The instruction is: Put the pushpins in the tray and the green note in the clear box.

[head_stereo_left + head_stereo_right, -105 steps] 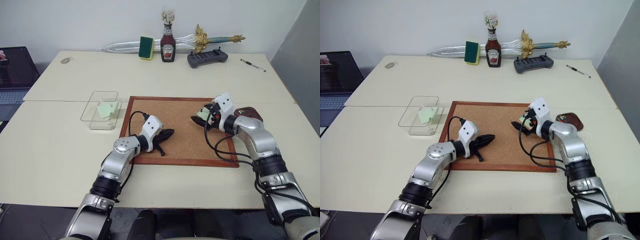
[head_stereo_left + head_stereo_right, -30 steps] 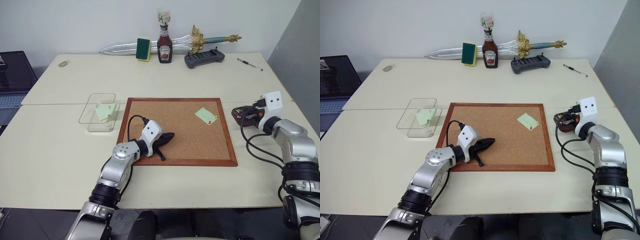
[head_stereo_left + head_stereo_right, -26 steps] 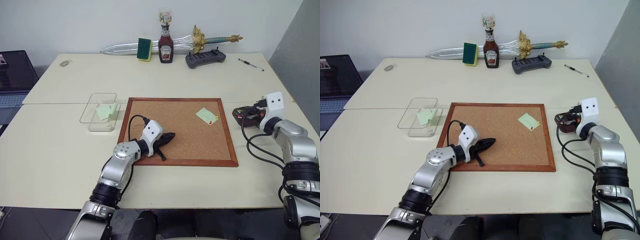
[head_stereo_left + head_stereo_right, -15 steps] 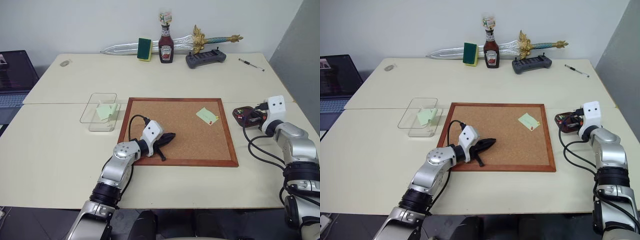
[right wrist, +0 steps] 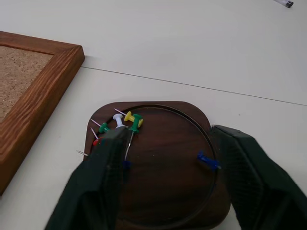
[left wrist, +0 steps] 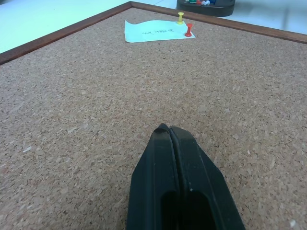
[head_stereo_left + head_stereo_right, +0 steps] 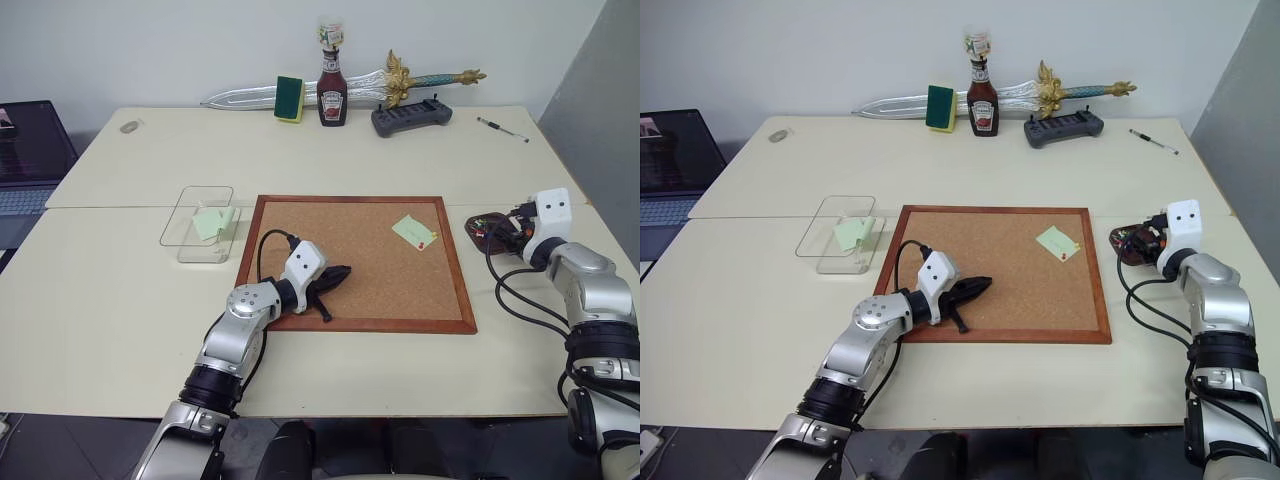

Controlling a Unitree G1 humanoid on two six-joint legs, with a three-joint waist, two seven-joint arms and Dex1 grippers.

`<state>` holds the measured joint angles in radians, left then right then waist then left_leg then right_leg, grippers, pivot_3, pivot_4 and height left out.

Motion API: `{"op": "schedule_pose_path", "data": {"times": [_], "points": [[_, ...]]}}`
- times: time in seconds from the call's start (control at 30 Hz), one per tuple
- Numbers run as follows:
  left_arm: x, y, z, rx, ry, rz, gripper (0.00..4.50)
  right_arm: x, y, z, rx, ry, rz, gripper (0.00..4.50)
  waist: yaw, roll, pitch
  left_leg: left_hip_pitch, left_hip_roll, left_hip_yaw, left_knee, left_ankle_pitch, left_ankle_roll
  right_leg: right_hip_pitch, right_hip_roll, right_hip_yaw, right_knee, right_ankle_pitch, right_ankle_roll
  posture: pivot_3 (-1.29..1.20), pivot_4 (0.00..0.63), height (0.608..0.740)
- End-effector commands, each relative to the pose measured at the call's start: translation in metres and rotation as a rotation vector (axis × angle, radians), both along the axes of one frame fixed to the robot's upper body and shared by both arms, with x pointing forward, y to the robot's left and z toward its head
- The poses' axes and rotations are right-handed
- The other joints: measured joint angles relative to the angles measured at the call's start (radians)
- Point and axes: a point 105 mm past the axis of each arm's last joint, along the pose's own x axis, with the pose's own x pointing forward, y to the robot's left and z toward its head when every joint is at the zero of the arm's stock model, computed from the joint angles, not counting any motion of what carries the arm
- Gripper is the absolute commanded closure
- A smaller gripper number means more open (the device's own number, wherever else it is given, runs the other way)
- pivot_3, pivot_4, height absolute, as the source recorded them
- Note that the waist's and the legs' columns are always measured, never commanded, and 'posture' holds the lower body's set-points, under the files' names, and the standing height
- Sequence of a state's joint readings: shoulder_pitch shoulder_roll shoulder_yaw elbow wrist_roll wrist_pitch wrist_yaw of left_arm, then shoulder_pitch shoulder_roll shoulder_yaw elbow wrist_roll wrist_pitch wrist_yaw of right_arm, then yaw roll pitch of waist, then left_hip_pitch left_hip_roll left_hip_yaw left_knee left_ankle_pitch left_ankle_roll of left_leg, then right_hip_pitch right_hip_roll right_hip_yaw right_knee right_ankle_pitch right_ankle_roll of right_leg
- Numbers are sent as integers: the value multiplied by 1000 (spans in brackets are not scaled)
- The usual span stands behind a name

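Item 1: small glossy dark reddish-brown tray (image 5: pixel 158 167), on the table just right of the wood-framed corkboard (image 7: pixel 350 262). It already holds several pushpins (image 5: pixel 125 120) in green, yellow, white, red and blue. Your right gripper (image 5: pixel 163 163) hovers over it, fingers spread wide, nothing between them.

Item 2: pale lime-green paper note (image 7: pixel 413 231), pinned flat near the corkboard's far right corner by one yellow pushpin (image 6: pixel 180 18) and one red pushpin (image 6: pixel 188 29). Expect these pins to be light, hard and slippery; take each by its plastic head and pull straight out. The note is thin and limp; once freed, you will likely need to lift a corner.

Item 3: clear rectangular plastic box (image 7: pixel 200 222), left of the corkboard, a green note already inside.

Item 4: your left gripper (image 7: pixel 330 272) rests low over the cork, fingers pressed together, holding nothing.

Surroundings: ketchup bottle (image 7: pixel 331 88), green sponge (image 7: pixel 290 97), toy sword (image 7: pixel 400 80), dark slotted rack (image 7: pixel 411 116) and pen (image 7: pixel 502 129) stand along the far edge, well apart. Nothing blocks the pinned note.
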<state>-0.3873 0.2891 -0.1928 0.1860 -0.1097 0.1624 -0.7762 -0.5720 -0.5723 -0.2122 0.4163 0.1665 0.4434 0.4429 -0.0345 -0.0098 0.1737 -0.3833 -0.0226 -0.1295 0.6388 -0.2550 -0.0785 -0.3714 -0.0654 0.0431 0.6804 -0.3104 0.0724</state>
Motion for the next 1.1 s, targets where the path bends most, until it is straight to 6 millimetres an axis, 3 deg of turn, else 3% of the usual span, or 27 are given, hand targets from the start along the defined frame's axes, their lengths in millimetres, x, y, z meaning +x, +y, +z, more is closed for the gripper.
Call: {"op": "schedule_pose_path", "data": {"times": [0.03, 0.37, 0.47, 0.6, 0.8, 0.9, 1.1], "points": [[-6, -1, -20, 41, 59, -13, 4500, -3, 20, 48, 59, -158, 137, 1129, 0, 0, 0, 0, 0, 0, 0, 0, 0, 0, 0, 0, 0, 0, 0, 0, 150, 740], [-5, -1, -20, 45, 56, -13, 4500, -26, 57, 39, 8, -129, 396, 1129, 1, 0, 0, 0, 0, -1, 0, 0, 0, 1, 0, -1, -1, 0, 0, 0, 150, 740], [-5, 0, -20, 46, 55, -12, 4500, -34, 73, 23, -51, -69, 487, 1129, 1, 1, 0, 1, 0, -1, 0, 0, 0, 1, 0, -1, 0, 0, 0, 0, 150, 740], [-5, 0, -21, 47, 55, -9, 4500, -27, 90, 2, -56, -23, 488, 1129, 1, 0, 0, 1, 0, -1, 0, 0, 0, 2, 0, -1, 0, 0, 0, 0, 150, 740], [-6, -1, -21, 47, 54, -7, 4500, -9, 95, -5, -63, -31, 442, 1129, 1, 1, 0, 1, 0, -1, 1, 0, 0, 2, 0, -1, 0, 0, 0, 0, 150, 740], [-6, 0, -21, 46, 55, -6, 4500, -2, 96, -5, -70, -39, 430, 1552, 0, 1, -1, 1, 0, -2, 0, 0, 0, 1, 0, -1, 0, 0, 0, 0, 150, 740], [-7, 0, -21, 45, 57, -2, 4500, 4, 95, -2, -78, -48, 433, 2898, 0, 1, -1, 1, 0, -2, 0, 0, 0, 1, 0, -1, 0, 0, 0, 0, 150, 740]]}}
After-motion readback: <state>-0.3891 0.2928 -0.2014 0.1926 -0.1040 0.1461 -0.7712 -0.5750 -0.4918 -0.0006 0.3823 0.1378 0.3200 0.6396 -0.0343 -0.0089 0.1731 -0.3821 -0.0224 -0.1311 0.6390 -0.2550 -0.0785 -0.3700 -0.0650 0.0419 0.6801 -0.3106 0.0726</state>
